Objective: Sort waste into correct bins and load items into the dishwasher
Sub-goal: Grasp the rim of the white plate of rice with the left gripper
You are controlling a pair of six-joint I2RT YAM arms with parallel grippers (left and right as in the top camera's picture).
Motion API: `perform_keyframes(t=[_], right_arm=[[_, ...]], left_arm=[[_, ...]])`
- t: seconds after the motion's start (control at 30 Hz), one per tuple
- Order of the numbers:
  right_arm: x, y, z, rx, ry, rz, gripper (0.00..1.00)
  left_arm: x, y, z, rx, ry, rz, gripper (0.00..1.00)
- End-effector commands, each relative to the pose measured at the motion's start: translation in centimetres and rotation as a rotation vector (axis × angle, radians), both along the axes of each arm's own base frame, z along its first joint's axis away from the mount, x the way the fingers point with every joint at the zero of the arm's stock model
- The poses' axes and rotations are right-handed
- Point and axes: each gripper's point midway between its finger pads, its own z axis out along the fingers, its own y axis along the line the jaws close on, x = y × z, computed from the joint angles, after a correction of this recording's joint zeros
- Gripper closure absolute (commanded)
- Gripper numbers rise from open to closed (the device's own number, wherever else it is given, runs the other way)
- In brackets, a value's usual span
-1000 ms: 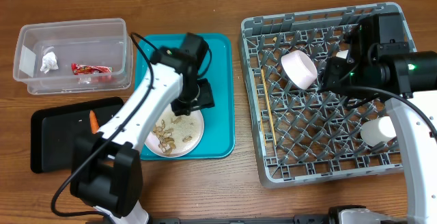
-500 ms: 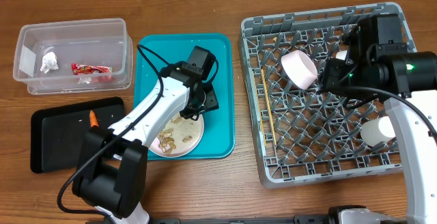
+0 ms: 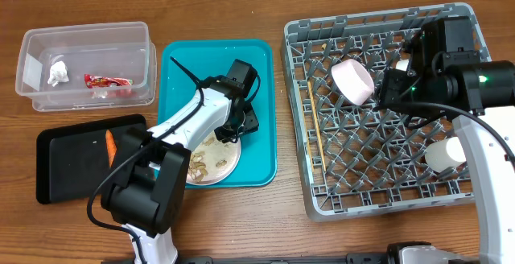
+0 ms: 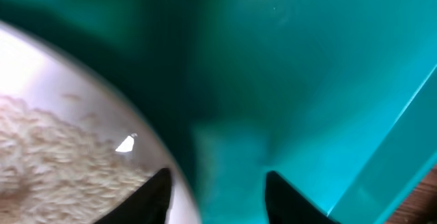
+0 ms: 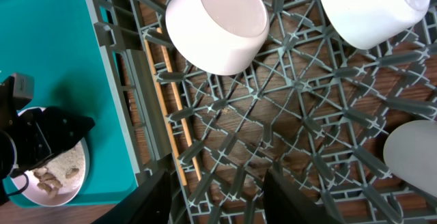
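Note:
A white plate [image 3: 211, 165] with tan peanut-shell scraps [image 3: 199, 159] lies on the teal serving tray [image 3: 261, 87]. My left gripper [image 3: 239, 124] is open at the plate's upper right rim. In the left wrist view [image 4: 215, 191] one finger is over the plate [image 4: 61, 101] and the other over the tray. The clear tub [image 3: 84, 35] holds a whitish scrap [image 3: 56, 73] and a red wrapper [image 3: 108, 80]. A carrot [image 3: 110, 141] lies in the black tray [image 3: 72, 163]. My right gripper [image 5: 220, 198] is open and empty above the grey rack [image 3: 378, 183].
In the rack are a pale-pink bowl [image 3: 352, 81], a white bowl [image 5: 369, 5], a white cup [image 3: 445, 153] and chopsticks [image 3: 315, 131] along its left side. The teal tray's raised edge lies just right of my left gripper.
My left gripper has come down at the plate's upper right rim, and the arm has swung round. The right arm has not moved.

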Motion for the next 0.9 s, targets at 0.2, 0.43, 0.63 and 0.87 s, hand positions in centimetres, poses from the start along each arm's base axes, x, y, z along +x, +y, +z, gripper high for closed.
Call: perform_keyframes(t=[0.2,0.43,0.63,0.87], right_arm=[[-0.2,-0.1,-0.1,0.003,0.006,0.000,0.54],[-0.4,-0.2,-0.2,-0.003,0.015,0.005,0.54],[-0.4,-0.2,-0.2,-0.003,0.015,0.005,0.54],[-0.4,-0.2,-0.2,-0.003,0.015,0.005,0.54]], left_arm=[[1.1,0.6,-1.0,0.052,-0.042,0.009,0.84],[4.1,1.8,-0.6,0.085,-0.155,-0.076,0.91],[4.3,2.3,-0.6,0.094,-0.161,-0.127,0.95],[0.5,3.8,-1.2,0.149,0.000,-0.157,0.92]])
